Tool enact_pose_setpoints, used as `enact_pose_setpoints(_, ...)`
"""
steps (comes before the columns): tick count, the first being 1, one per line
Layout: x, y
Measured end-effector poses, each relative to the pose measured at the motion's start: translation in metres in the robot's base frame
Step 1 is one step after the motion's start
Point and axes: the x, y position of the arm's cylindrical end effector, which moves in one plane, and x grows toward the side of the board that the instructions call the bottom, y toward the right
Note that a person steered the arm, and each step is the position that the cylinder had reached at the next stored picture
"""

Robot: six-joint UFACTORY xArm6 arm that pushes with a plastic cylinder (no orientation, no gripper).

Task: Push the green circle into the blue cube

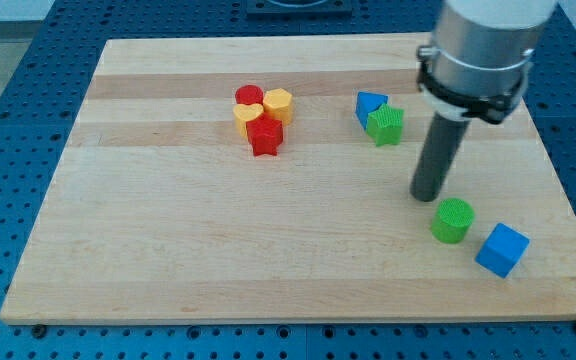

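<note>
The green circle stands on the wooden board near the view's lower right. The blue cube sits just to its lower right, a small gap between them. My tip rests on the board just to the upper left of the green circle, close to it but apart; the dark rod rises from it to the grey arm body at the view's top right.
A blue triangle and a green star touch each other left of the rod. A cluster of a red circle, yellow hexagon, yellow block and red star sits at the upper middle. The board's right edge is near the blue cube.
</note>
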Motion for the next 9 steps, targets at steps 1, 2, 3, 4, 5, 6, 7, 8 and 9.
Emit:
enact_pose_setpoints(1, 0.005, -0.009)
enact_pose_setpoints(2, 0.023, -0.003)
enact_pose_setpoints(3, 0.040, 0.001)
enact_pose_setpoints(4, 0.048, 0.005)
enact_pose_setpoints(5, 0.049, 0.010)
enact_pose_setpoints(6, 0.049, 0.020)
enact_pose_setpoints(7, 0.049, 0.031)
enact_pose_setpoints(8, 0.049, 0.038)
enact_pose_setpoints(9, 0.049, 0.046)
